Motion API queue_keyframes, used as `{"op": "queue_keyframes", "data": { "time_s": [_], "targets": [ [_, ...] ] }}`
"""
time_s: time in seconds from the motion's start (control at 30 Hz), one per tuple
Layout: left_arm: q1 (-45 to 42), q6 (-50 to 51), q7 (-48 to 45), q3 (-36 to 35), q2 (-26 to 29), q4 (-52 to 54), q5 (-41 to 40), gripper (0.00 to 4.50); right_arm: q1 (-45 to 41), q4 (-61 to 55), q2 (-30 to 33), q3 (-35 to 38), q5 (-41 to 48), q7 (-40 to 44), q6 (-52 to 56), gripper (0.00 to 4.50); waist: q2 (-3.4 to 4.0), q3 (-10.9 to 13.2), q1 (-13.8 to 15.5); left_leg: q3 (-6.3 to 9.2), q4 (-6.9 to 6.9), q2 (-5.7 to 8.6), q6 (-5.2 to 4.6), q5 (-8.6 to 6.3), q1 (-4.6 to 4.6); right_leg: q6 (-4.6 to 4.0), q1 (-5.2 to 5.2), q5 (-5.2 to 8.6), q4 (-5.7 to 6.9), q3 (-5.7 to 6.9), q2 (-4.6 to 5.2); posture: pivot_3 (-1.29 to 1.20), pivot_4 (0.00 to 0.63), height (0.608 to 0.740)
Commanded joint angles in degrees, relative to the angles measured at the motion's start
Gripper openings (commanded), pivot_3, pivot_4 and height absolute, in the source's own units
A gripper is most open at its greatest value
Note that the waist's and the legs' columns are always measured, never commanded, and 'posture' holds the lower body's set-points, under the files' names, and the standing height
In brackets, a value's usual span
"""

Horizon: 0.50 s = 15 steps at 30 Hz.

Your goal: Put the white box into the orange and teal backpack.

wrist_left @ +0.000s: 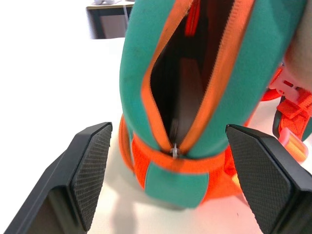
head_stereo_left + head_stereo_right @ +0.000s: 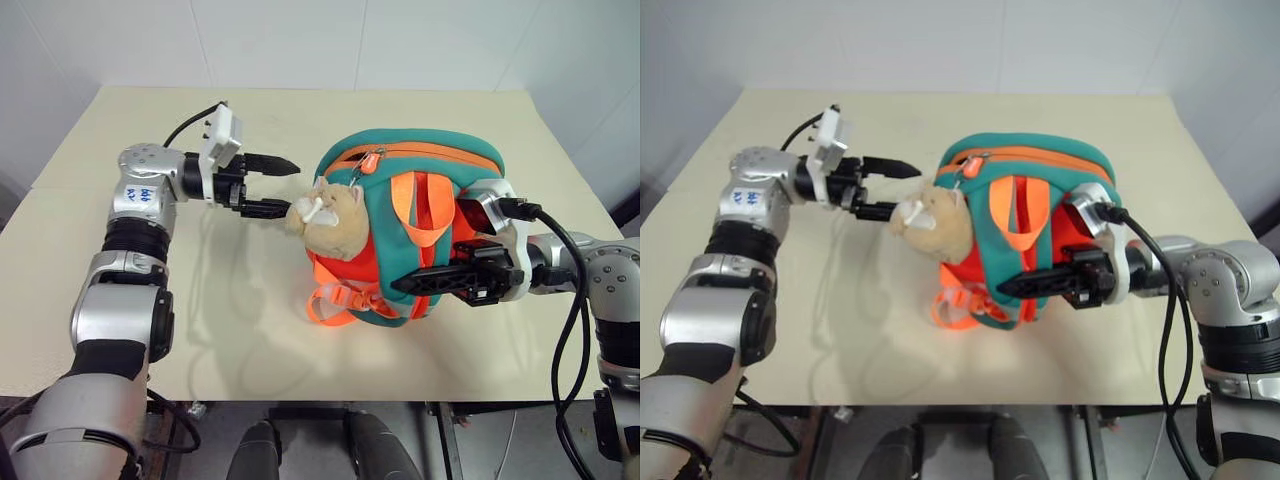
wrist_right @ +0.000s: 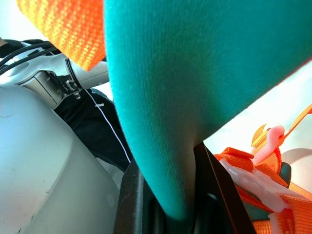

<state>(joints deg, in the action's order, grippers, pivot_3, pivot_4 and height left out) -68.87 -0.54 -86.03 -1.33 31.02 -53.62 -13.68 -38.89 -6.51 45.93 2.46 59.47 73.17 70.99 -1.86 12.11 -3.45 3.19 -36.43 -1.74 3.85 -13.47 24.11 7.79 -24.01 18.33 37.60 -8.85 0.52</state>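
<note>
Left gripper (image 2: 276, 186): two black tapered fingers spread wide, nothing between them, pointing level toward the bag. Finger pads (image 1: 91, 171) are black with a fine cross-hatched grip texture.

Just past the fingertips: tan plush charm (image 2: 327, 218), soft, rounded, fuzzy, touching the lower finger's tip.

Orange and teal backpack (image 2: 425, 165): small, rounded, standing on the cream table (image 2: 240, 330). Smooth teal knit-like fabric, orange zipper tape, ribbed orange webbing loops (image 2: 420, 205), an orange plastic buckle low at the front. Seen from the left wrist, the zipper mouth (image 1: 187, 78) gapes straight ahead between the spread fingers; the interior is dark, with only a flat brownish surface visible. White box: cannot be made out inside the opening or on the table; position not determinable.

Right gripper (image 2: 425, 281): black fingers pressed together, pinching a fold of teal body fabric (image 3: 170, 112) of the backpack at its right side. Fingertips are largely in view on either side of that fabric.
</note>
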Motion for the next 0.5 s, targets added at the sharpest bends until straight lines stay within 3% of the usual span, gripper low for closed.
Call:
{"op": "queue_keyframes", "data": {
  "time_s": [0.03, 0.37, 0.5],
  "targets": [
    [2.11, 4.41, -2.91, -2.49, 1.16, 10.07, -4.97, 3.98, -0.62, -0.34, 0.00, -0.68, 0.04, 1.26, -0.79, 0.02, 0.00, 0.00, 0.03, 0.01, 0.01, 0.00, 0.00, 0.00, 0.00, 0.00, 0.00, 0.00, 0.00, 0.01, 0.00, 0.00, 0.150, 0.740],
    [13.44, 24.91, -1.09, -1.15, 2.21, 39.47, -16.62, 3.98, -0.96, 0.49, -0.30, -1.41, -0.96, 1.76, -1.62, 0.02, 0.01, 0.00, -0.13, 0.04, -0.08, -0.01, 0.01, 0.02, -0.05, -0.03, 0.01, 0.01, 0.16, 0.02, 0.00, 0.00, 0.150, 0.740],
    [15.47, 29.36, 0.10, -0.62, 2.31, 45.45, -19.27, 3.98, -0.98, 0.80, -0.59, -1.50, -1.31, 1.73, -1.82, 0.02, 0.01, 0.00, -0.02, 0.05, -0.16, -0.01, 0.01, 0.03, -0.04, -0.03, 0.03, 0.01, 0.19, 0.04, 0.00, 0.00, 0.150, 0.740]
  ]
}}
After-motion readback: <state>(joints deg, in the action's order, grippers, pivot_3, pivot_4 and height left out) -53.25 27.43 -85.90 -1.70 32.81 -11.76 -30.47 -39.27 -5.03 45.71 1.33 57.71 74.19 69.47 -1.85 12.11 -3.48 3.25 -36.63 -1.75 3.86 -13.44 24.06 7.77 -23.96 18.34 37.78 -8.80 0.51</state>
